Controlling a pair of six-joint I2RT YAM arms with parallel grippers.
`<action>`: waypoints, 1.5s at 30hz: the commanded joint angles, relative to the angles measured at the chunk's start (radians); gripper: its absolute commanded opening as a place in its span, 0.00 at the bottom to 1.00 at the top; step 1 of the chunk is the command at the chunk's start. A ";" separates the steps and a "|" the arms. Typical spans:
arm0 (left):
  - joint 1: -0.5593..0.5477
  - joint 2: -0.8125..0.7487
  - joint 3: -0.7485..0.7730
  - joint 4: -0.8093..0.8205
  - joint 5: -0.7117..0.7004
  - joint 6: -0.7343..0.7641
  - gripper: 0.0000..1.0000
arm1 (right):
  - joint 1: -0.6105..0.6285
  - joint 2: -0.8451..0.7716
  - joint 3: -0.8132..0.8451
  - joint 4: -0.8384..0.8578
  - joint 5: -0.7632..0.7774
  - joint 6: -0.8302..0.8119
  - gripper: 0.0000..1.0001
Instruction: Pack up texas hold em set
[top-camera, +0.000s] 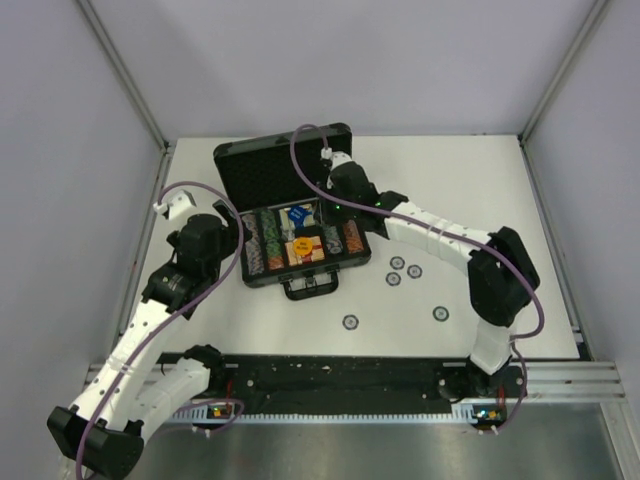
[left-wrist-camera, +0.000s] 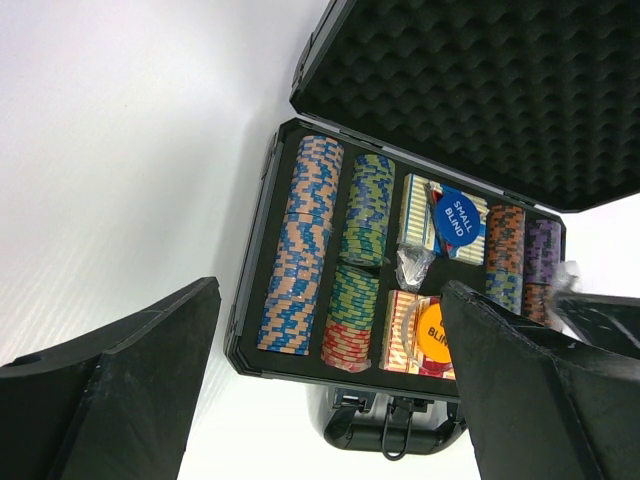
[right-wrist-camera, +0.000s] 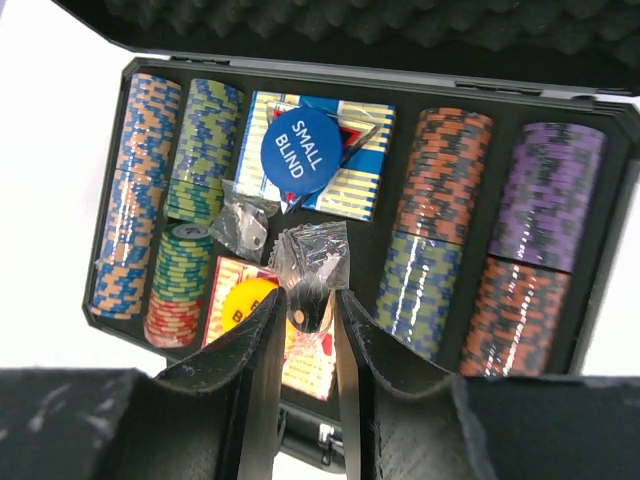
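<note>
The black briefcase (top-camera: 257, 280) lies open at mid-table, its foam-lined lid (left-wrist-camera: 470, 90) raised. Inside are multicoloured chip rows (right-wrist-camera: 440, 220), a blue card deck (right-wrist-camera: 365, 185) under a blue "small blind" disc (right-wrist-camera: 300, 150), and a red card deck (right-wrist-camera: 312, 368) with an orange disc (right-wrist-camera: 243, 300). My right gripper (right-wrist-camera: 308, 300) hangs over the case's middle, shut on a small clear bag (right-wrist-camera: 312, 258) with a dark piece in it. A second clear bag (right-wrist-camera: 243, 225) lies in the case. My left gripper (left-wrist-camera: 330, 300) stands open by the back part of the case's left side, empty.
Several small dark chips (top-camera: 397, 263) lie loose on the white table to the right of the case, with one more (top-camera: 350, 322) in front of it and another (top-camera: 440, 313) near the right arm. The case handle (left-wrist-camera: 395, 430) points toward the arms' bases.
</note>
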 joint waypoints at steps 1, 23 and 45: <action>0.003 -0.023 -0.010 0.025 -0.005 0.012 0.97 | 0.024 0.090 0.086 0.041 0.005 -0.001 0.26; 0.004 -0.040 -0.021 0.015 -0.027 0.015 0.97 | 0.057 0.278 0.248 -0.071 -0.041 -0.004 0.34; 0.004 -0.034 -0.027 0.030 -0.004 0.014 0.97 | 0.057 0.004 0.137 -0.163 0.079 -0.057 0.47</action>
